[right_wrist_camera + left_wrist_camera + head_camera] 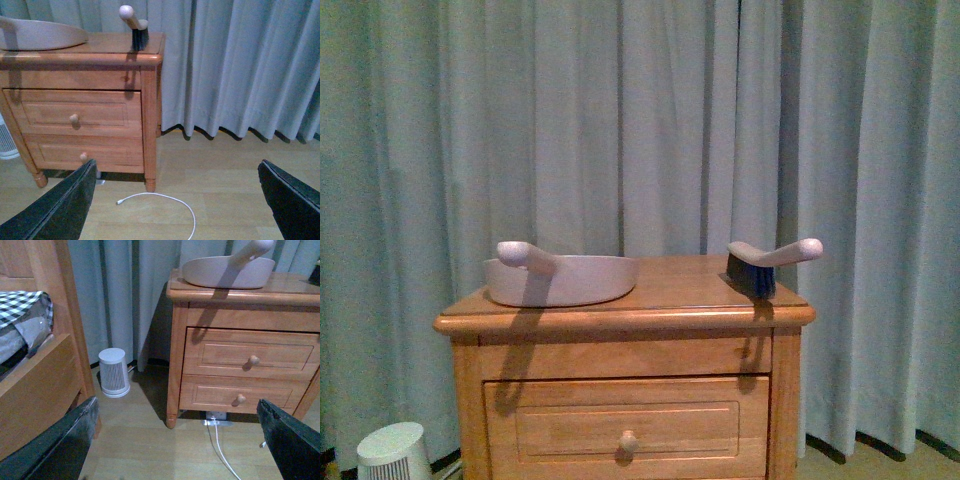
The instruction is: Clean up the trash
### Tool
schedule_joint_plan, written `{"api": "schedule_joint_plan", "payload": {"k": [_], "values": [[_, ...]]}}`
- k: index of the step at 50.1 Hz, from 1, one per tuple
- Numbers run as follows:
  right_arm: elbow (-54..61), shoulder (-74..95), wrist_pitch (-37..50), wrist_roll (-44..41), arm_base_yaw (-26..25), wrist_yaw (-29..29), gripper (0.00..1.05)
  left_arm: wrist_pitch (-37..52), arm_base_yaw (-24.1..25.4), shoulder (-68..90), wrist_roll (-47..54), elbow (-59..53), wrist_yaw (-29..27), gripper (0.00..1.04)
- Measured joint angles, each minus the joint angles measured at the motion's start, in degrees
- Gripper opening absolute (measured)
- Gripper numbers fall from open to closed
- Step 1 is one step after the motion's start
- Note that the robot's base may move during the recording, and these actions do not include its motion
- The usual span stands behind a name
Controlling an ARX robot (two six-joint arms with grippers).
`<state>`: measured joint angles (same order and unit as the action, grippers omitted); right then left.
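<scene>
The trash, a small white paper wad, shows in none of the three views, so which way it lies from either gripper cannot be told. It is not on the visible part of the nightstand [625, 345] top, nor on the strips of floor the wrist cameras cover. What the coming move turns on, as I judge it, is the pair of tools on that top. The left gripper [176, 407] hangs low with its dark fingers spread wide on nothing. The beige dustpan [560, 280] sits ahead of it and well above, with its handle rising from the rear wall and slanting back toward the robot. The right gripper [176, 165] also hangs low, its fingers parted and empty. The brush [770, 262] stands ahead of and above it on its bristles. The brush's long handle points toward the robot, its rounded end jutting out over the nightstand's front edge. So the left arm is the nearer one for the dustpan and the right arm for the brush, and each must climb and reach forward. On the floor ahead of and below the right gripper lies a white cable [165, 200], which is not the wad.
</scene>
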<state>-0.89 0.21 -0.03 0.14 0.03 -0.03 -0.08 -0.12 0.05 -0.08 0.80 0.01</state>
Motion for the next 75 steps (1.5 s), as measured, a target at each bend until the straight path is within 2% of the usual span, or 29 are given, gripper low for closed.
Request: {"api": "schedule_joint_plan", "payload": {"k": [72, 73, 75], "values": [[0.00, 0.00, 0.00, 0.02, 0.00, 0.00, 0.97, 0.00, 0.00, 0.00, -0.02, 0.00, 0.00, 0.97], [0.00, 0.00, 0.00, 0.00, 0.00, 0.00, 0.97, -0.55, 0.28, 0.37, -0.81, 0.11, 1.20, 0.97], [0.00, 0.00, 0.00, 0.00, 0.00, 0.04, 0.97, -5.46, 1.81, 2.62, -3.37, 1.92, 6.99, 0.97]]}}
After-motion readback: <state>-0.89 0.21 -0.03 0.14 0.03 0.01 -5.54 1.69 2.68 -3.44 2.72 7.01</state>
